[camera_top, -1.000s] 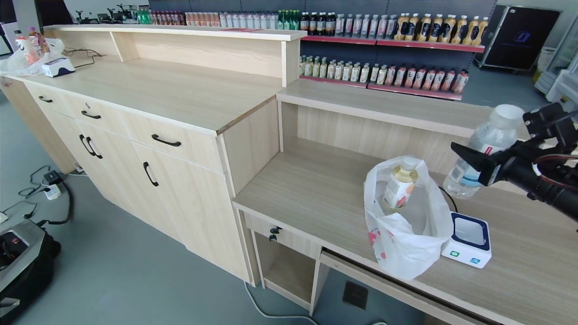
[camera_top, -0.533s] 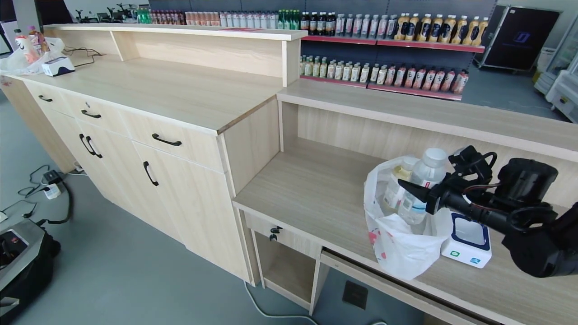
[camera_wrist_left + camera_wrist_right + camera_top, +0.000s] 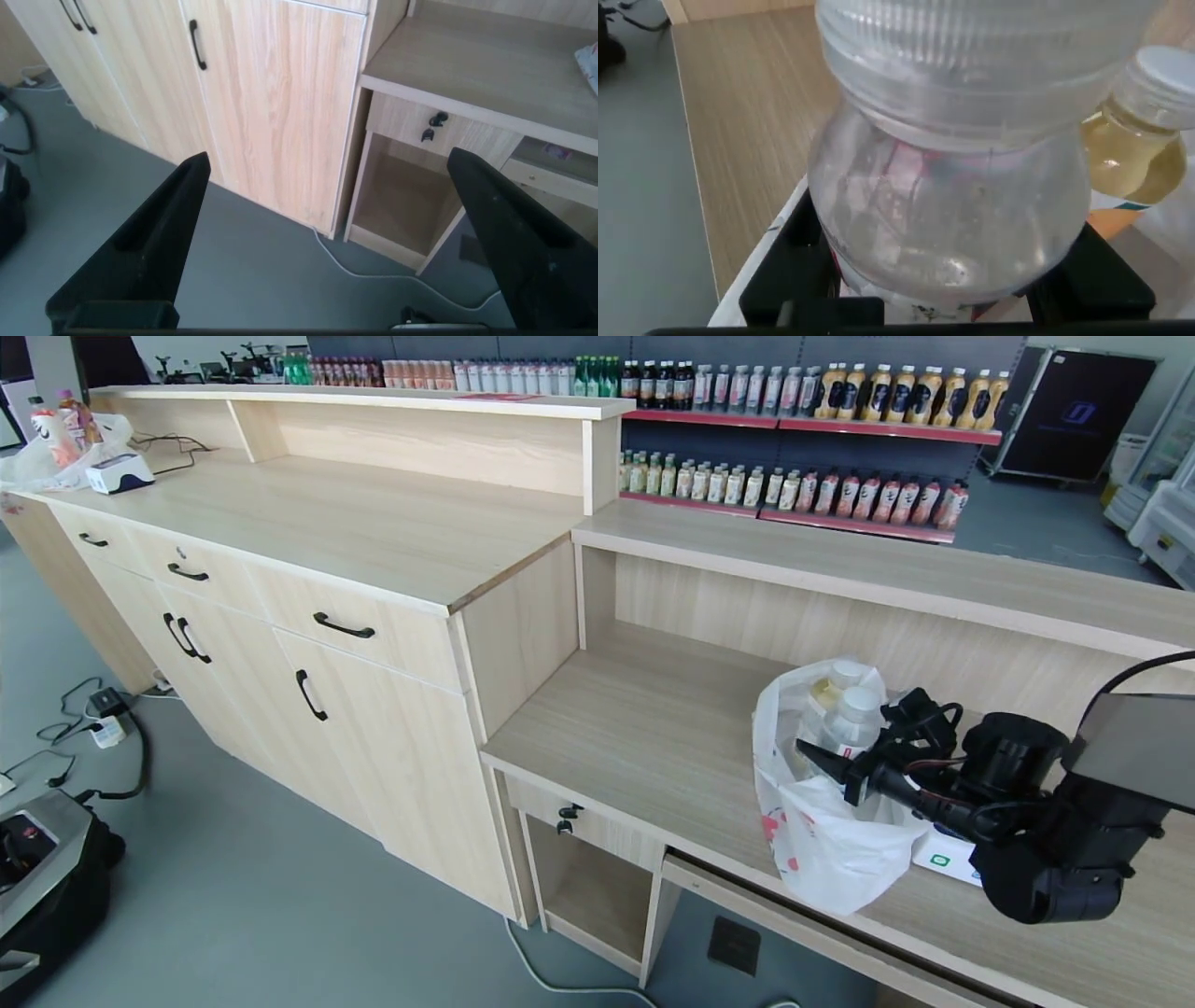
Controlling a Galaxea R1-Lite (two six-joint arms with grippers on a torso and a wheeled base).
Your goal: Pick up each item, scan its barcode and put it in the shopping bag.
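Right gripper [image 3: 840,758] pinches the water bottle [image 3: 855,717] around its body, down inside the shopping bag [image 3: 822,859]; juice bottle [image 3: 829,683] at its 11 o'clock. Thin clear plastic, probably slick and dentable (fill level unclear), so grip the labelled waist lightly. Left gripper [image 3: 327,159] is spread, empty.

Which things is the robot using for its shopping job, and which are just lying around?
For the job: clear bottle, yellow drink, bag, scanner.
Just lying about: shelf bottles, far bag, floor cables.
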